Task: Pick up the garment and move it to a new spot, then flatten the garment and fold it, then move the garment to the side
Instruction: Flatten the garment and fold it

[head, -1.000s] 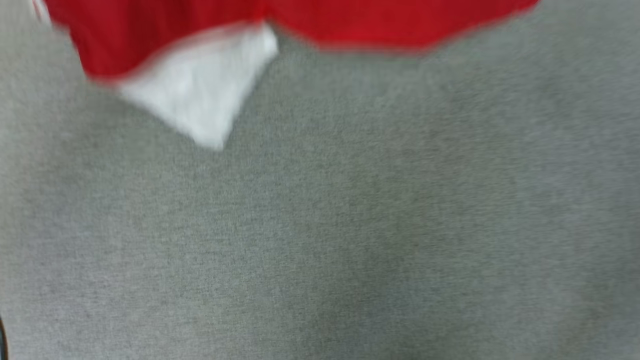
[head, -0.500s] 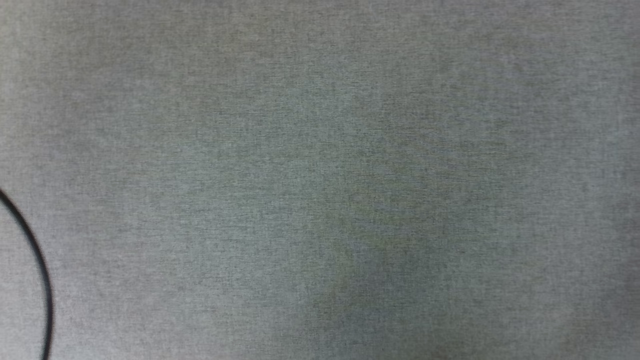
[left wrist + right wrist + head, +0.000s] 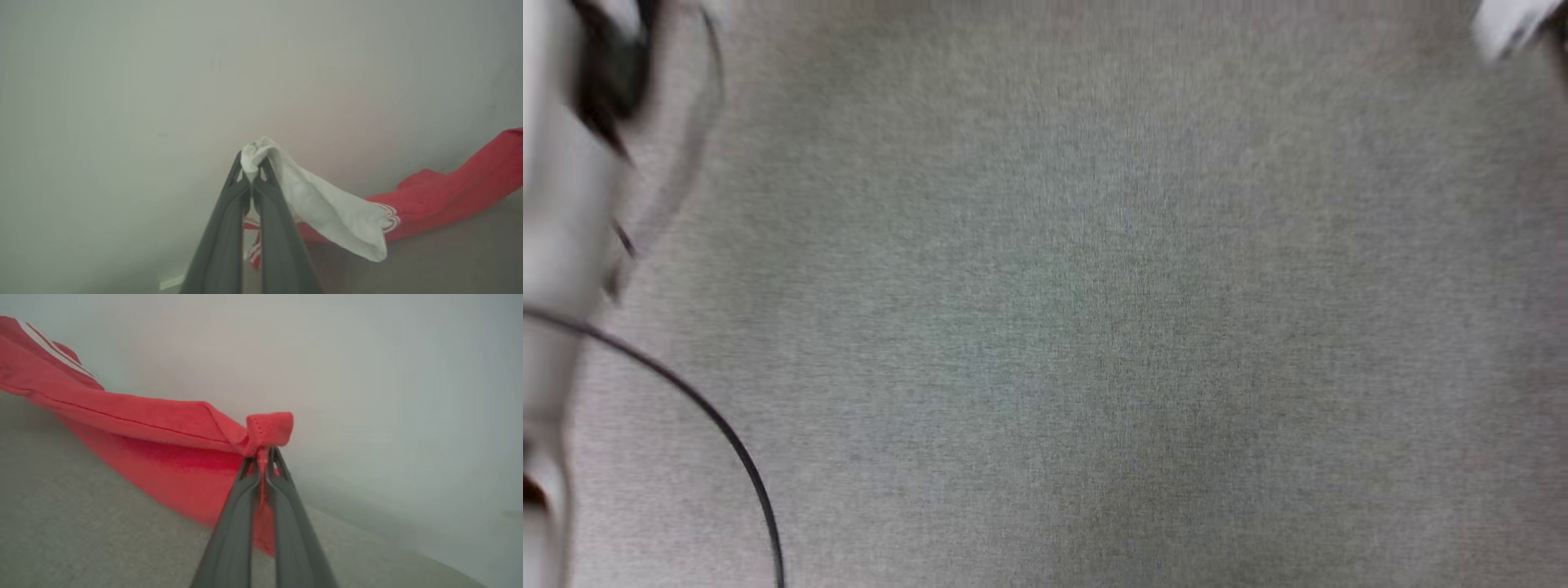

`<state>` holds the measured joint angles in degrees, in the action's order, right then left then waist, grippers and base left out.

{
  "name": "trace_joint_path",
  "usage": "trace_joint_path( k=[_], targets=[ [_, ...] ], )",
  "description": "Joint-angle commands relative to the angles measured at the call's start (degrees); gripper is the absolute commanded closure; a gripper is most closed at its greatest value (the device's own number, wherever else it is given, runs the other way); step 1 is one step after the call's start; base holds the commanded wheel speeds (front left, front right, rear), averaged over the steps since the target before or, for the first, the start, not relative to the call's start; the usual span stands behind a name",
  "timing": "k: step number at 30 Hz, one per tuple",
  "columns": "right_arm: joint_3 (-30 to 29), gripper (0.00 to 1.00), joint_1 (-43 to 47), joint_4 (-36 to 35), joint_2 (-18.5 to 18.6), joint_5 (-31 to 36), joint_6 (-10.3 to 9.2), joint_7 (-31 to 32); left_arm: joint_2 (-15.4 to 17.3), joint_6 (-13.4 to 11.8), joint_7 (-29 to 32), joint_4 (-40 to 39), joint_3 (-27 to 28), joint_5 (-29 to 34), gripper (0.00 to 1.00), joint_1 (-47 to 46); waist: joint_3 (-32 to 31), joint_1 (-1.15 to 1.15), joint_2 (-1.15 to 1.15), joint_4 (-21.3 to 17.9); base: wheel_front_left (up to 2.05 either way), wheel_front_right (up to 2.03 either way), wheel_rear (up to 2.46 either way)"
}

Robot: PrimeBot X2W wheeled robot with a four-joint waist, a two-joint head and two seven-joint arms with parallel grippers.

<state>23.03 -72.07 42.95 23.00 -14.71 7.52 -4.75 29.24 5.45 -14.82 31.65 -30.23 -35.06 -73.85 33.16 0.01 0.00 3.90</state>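
**The garment point(image 3: 449, 188) is held at two ends by both grippers above the grey desk point(image 3: 1094, 327).**

In the left wrist view, the left gripper point(image 3: 250, 165) is clamped on a bunched end of the white sleeve point(image 3: 327, 208). The sleeve droops to the right, past red-and-white striped trim point(image 3: 390, 216), into the red body of the shirt. In the right wrist view, the right gripper point(image 3: 263, 455) is pinched tight on a folded red hem corner point(image 3: 269, 428). From there the red cloth stretches to the upper left and hangs down toward the desk; whether it touches cannot be told. In the blurred head view, a pale forearm point(image 3: 556, 245) shows at the left edge. A black cable point(image 3: 719, 433) curves over the desk beside it.
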Motion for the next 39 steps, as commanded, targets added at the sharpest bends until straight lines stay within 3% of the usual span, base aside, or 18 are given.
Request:
trace_joint_path(
  k=[1,8,17,29,39],
  targets=[
    [1.2,1.00,2.9,0.8,-0.3,-1.1,-0.06,-0.8,-0.4,-0.5,-0.4,-0.8,0.0,-0.3,1.00,4.3,-3.2,-0.01,0.00,0.4,0.00,0.00,0.00],
    [9.2,1.00,16.8,1.5,2.4,-8.4,-0.06,-2.2,0.1,-2.1,-0.5,-6.5,0.0,-0.9,1.00,27.5,-11.8,-0.01,0.00,1.0,0.00,0.00,0.00],
    [17.0,1.00,30.9,-3.2,9.2,-20.5,-0.06,0.2,6.6,-5.2,6.1,-18.5,-3.6,-4.6,1.00,52.3,-20.8,-0.01,0.00,2.4,0.00,0.00,0.00],
    [14.9,1.00,50.0,-12.3,16.8,-34.8,-0.06,6.6,15.0,-11.4,17.9,-39.0,-7.5,-10.3,1.00,72.8,-29.4,-0.01,0.00,1.7,0.00,0.00,0.00],
    [11.5,1.00,63.6,-22.9,21.0,-37.4,-0.06,9.3,19.3,-14.3,21.6,-47.8,-9.3,-14.9,1.00,83.5,-31.8,-0.01,0.00,-0.1,0.00,0.00,0.00]
  ],
)
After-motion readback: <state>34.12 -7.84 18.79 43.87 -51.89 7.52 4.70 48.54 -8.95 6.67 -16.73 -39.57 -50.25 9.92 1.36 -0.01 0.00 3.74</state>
